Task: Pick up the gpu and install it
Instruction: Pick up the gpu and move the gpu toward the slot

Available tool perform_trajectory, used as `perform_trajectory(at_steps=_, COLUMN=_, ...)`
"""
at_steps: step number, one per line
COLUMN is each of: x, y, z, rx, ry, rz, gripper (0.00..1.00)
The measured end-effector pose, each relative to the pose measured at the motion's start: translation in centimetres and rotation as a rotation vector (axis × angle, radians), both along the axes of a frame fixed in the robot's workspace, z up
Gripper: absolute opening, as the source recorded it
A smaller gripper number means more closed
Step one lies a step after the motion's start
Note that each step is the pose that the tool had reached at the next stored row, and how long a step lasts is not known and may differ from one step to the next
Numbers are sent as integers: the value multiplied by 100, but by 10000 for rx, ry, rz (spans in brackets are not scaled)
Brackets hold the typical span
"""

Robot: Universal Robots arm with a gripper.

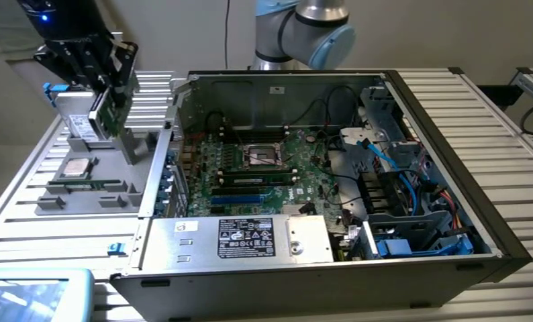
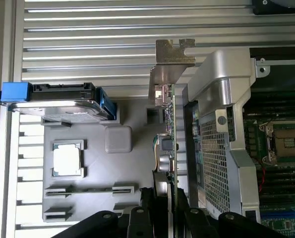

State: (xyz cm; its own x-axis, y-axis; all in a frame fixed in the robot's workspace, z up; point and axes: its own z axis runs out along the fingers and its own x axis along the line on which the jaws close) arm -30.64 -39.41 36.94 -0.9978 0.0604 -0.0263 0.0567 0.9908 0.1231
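Clamping the gpu (image 1: 114,111), a small flat green circuit card with a silver metal end bracket (image 2: 172,59), the black two-fingered tool (image 1: 113,84) has one finger pressed against each face of the card. The card stands on edge, seen edge-on in the wrist view, with the bracket at the end farthest from the fingers.

It hangs over the grey moulded parts tray (image 1: 137,176), on the side of the tray nearest the open black-and-silver computer case (image 1: 276,97), and it is outside that case. Its lower edge sits close to the tray, and I cannot tell whether it is fully clear of its holder.

On the same tray, beside the card, rest a silver boxy hard drive with blue tabs (image 1: 76,127), a square silver processor chip (image 1: 76,168) and a long thin green memory stick (image 1: 74,182). Tray and case both stand on the ribbed aluminium bench (image 1: 52,241).

As for progress, the grasp looks made, so the picking-up half of the task is done or very nearly so. The installing half appears entirely open. The card is well apart from the green motherboard (image 1: 266,168) lying on the case floor, and the long blue expansion slot (image 1: 239,199) on that board carries no card.
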Motion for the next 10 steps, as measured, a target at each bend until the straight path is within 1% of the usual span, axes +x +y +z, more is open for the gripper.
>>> perform_trajectory(at_steps=5, x=71, y=-7, z=185, rx=0, ry=185, rz=0, gripper=29)
perform_trajectory(at_steps=10, x=214, y=-17, z=343, rx=0, ry=335, rz=0, gripper=29)
